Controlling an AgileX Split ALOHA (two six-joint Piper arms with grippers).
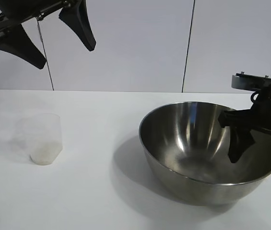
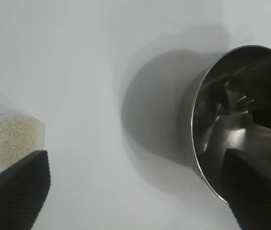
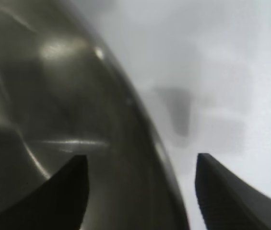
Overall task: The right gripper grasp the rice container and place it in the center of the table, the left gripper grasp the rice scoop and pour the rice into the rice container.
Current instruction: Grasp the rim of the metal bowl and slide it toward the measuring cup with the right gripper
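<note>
Steel shines in the exterior view: the rice container (image 1: pixel 207 153) sits on the counter (image 1: pixel 101 191) toward its right side, our right hand (image 1: pixel 262 139) open astride its rim. From the left wrist, our left hand (image 2: pixel 135 191) hangs open, high above the rice scoop (image 2: pixel 16 139) holding rice (image 2: pixel 13 140). From the right wrist, the rim runs between the fingers; we should close firmly before moving it.

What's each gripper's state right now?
Left gripper: open, holding nothing, high above the small clear plastic cup.
Right gripper: open, fingers straddling the rim of the large shiny steel bowl, not clamped.
</note>
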